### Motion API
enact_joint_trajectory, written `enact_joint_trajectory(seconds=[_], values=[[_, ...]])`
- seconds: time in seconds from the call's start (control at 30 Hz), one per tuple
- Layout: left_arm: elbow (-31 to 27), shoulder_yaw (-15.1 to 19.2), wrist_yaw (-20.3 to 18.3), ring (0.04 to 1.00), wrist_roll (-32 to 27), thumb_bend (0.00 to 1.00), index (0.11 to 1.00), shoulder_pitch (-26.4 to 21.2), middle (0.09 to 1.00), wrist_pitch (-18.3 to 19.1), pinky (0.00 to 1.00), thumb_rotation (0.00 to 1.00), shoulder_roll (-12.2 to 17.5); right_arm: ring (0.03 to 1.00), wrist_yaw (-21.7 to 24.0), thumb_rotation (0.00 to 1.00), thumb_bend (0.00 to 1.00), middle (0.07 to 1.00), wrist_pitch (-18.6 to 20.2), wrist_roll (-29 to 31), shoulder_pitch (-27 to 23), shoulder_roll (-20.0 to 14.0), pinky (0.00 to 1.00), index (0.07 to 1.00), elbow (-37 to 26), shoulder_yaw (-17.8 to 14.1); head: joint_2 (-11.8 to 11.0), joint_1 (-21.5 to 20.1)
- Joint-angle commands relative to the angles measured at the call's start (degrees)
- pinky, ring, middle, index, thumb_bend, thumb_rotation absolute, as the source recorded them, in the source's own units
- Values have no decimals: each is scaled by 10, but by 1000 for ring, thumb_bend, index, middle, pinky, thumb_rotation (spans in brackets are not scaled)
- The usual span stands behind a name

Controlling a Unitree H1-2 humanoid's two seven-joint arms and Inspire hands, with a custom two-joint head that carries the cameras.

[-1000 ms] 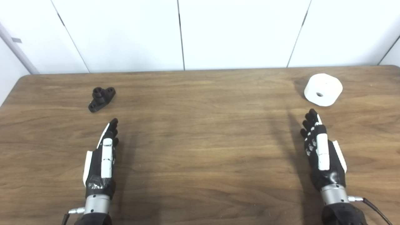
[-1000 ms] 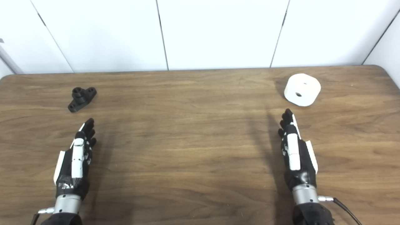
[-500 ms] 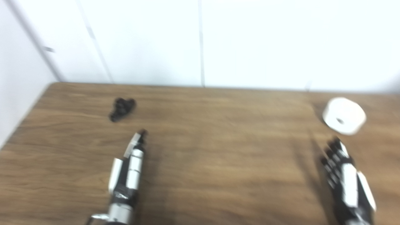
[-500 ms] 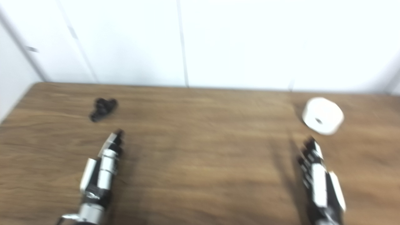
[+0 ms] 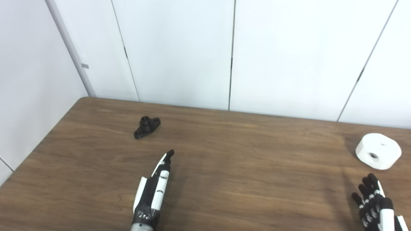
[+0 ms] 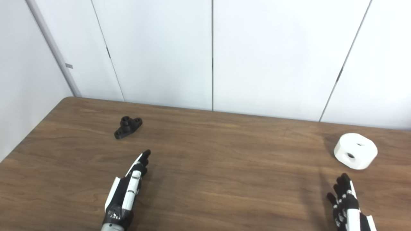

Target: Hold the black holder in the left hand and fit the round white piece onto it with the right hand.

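1. Black and knobbly, the holder (image 5: 146, 127) lay on the wooden table (image 5: 224, 160) at far left; we judged it light, rigid, best pinched across its flat flange.
2. Our left hand (image 5: 153, 192) lay flat, fingers straight, holding nothing.
3. Our right hand (image 6: 348, 208) was spread and empty.
4. Beyond it sat the round white piece (image 6: 355, 155), a smooth, stiff drum with holes; we'd grip its sides.

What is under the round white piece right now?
Only the wooden table: the round white piece lies flat on it, untouched, the right hand nearer the camera. The patch beneath it is hidden.
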Motion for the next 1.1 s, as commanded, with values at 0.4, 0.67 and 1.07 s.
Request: enact_joint_trajectory(seconds=[0.4,0.67,1.07], values=[[-37,-7,21,998,86,583,947,22,979,46,1000,599,-2,1000,1,1000,627,1000,-26,3,4,-2,1000,1000,19,-1,1,-8],[-92,24,-3,1000,104,790,928,-22,977,147,1000,409,45,1000,-1,999,631,1000,-26,7,0,1,1000,999,22,-2,4,-7],[-98,42,-5,1000,164,878,909,-98,962,215,1000,385,135,1000,-5,999,599,996,-30,2,-8,6,1000,1000,28,-2,6,-11]])
